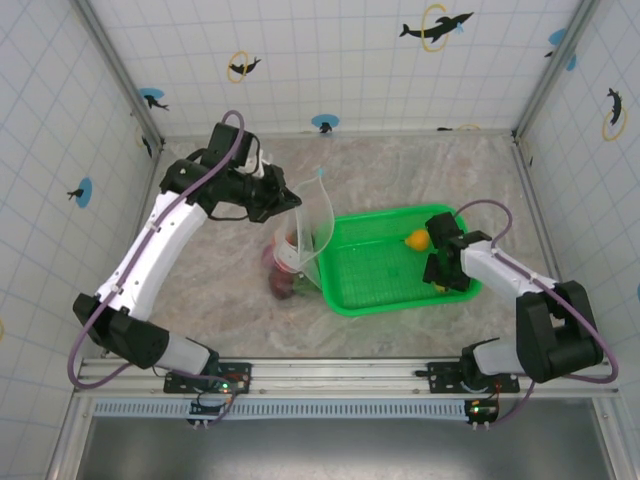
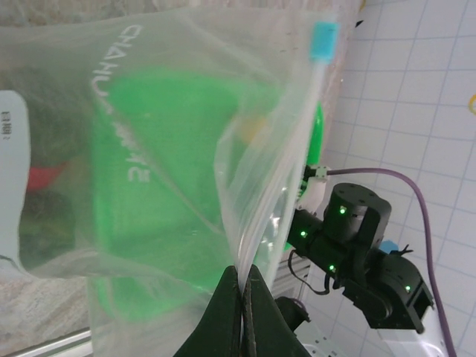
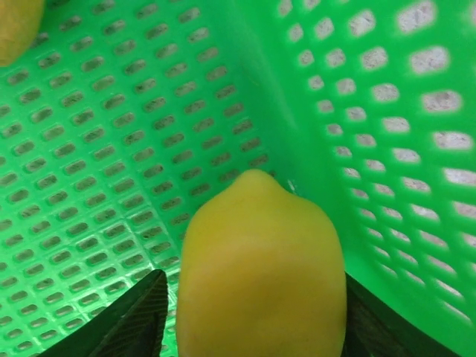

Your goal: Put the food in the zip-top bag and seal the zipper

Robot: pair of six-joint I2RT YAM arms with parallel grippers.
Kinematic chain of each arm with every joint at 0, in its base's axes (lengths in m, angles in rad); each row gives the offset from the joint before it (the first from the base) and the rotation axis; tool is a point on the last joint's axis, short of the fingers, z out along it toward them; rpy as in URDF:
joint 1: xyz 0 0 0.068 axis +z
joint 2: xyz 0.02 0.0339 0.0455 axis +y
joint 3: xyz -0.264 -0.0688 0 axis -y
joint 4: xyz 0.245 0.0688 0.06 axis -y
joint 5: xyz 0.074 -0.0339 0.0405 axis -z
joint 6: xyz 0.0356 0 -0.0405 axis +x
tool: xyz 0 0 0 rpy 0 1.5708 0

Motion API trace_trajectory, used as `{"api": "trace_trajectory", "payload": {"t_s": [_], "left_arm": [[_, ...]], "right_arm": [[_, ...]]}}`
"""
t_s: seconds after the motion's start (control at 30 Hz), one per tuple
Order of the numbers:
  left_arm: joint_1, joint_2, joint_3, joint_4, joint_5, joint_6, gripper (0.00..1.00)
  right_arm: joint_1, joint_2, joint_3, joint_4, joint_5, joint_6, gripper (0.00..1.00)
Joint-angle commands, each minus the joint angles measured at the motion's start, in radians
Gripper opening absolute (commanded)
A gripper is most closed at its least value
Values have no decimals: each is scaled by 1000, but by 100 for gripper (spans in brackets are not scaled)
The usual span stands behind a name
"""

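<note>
My left gripper (image 1: 296,200) (image 2: 243,272) is shut on the rim of the zip-top bag (image 1: 312,222) (image 2: 149,141), holding it up beside the basket. The zipper (image 2: 303,130) runs up from the jaws to its pale-blue end piece (image 2: 324,40). Several pieces of food (image 1: 283,274) lie in the bag's bottom; red and dark shapes (image 2: 43,195) show through the plastic. My right gripper (image 1: 438,280) (image 3: 253,323) is open, down in the basket's right corner. Its fingers (image 3: 137,320) stand on either side of a yellow lemon (image 3: 260,260). A second yellow piece (image 1: 417,239) (image 3: 15,30) lies farther along the basket floor.
The green mesh basket (image 1: 375,275) (image 3: 111,119) sits mid-table, its left end against the bag. Its side wall (image 3: 401,149) rises close on the right of my right gripper. Tiled walls enclose the marbled tabletop (image 1: 220,270).
</note>
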Motion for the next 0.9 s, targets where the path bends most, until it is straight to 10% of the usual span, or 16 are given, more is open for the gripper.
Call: {"api": "trace_trajectory", "payload": {"t_s": [0.0, 0.63, 0.87], "left_arm": [[7, 21, 51, -56, -16, 41, 0], [7, 1, -27, 94, 58, -44, 0], [5, -52, -124, 262, 100, -137, 0]], "right_arm": [[-3, 8, -12, 61, -11, -2, 52], [84, -326, 154, 101, -107, 80, 35], [311, -292, 429, 296, -140, 67, 37]]}}
